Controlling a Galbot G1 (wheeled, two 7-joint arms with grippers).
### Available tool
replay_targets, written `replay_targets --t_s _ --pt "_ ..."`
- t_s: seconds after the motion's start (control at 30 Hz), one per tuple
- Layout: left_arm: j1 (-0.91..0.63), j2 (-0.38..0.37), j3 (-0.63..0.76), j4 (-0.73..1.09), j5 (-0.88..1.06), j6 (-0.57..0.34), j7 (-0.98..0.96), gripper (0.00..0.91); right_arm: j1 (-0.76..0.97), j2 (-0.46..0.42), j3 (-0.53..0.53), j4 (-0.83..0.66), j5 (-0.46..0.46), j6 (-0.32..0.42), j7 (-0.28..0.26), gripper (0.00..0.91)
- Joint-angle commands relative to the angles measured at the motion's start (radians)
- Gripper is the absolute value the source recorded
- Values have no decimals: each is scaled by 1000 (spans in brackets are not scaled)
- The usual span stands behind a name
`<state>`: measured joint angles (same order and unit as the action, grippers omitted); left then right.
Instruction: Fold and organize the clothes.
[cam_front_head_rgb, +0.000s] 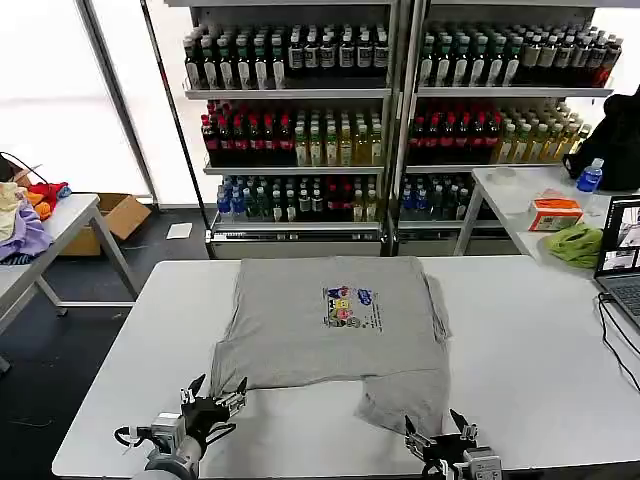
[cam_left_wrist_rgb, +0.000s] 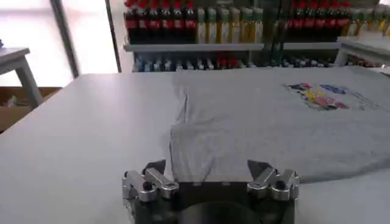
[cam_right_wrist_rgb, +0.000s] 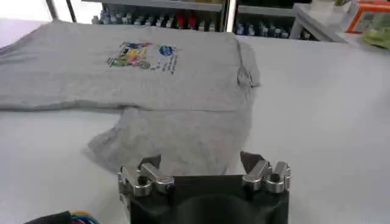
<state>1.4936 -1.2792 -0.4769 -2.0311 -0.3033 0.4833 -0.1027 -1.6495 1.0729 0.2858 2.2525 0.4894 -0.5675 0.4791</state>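
Both grippers, left and right, are at the bottom of the frame, fingers spread and holding nothing.
Mid-frame on the white table lies the grey T-shirt, print up; I judge a fold comes next, calling for pinching its near edge.

Print on T-shirt: cartoon figures and lettering too small to read.
Right gripper: body cut off by the head view's bottom edge.
Laptop: cropped at the right edge.
Shelf bottles: labels illegible.
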Motion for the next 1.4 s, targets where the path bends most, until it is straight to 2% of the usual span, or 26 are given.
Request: replay_targets --t_s 0.03,0.17,0.2,0.23,0.27,0.3,0.33,0.37,0.97,1.4 --pt "-13 2 1 32 -14 3 0 907 0 14 -10 -24 -3 1 5 907" --pt "-17 7 -1 34 -21 6 -1 907 0 20 -22 -41 -6 3 5 907" --pt "-17 9 -1 35 -23 7 -2 836 1 21 -25 -46 -7 6 6 907" --pt "-17 10 -1 37 -24 7 -2 464 2 23 -27 -51 -7 9 7 826" --pt "-16 12 0 39 -27 9 -3 40 2 24 -28 -55 -7 10 7 504" --pt "-14 13 0 42 -27 10 -2 10 2 25 -32 -60 -7 13 8 151" --pt "-12 14 2 45 -26 10 -2 10 2 25 -33 -61 -7 15 9 40" --pt "-10 15 4 47 -26 11 0 10 2 26 -36 -64 -8 15 9 0" --pt "-3 20 25 37 -29 22 7 10 20 31 -5 -64 -14 49 14 0" --pt "-33 4 12 -14 -42 -3 9 10 87 57 59 -41 -59 113 -39 0"
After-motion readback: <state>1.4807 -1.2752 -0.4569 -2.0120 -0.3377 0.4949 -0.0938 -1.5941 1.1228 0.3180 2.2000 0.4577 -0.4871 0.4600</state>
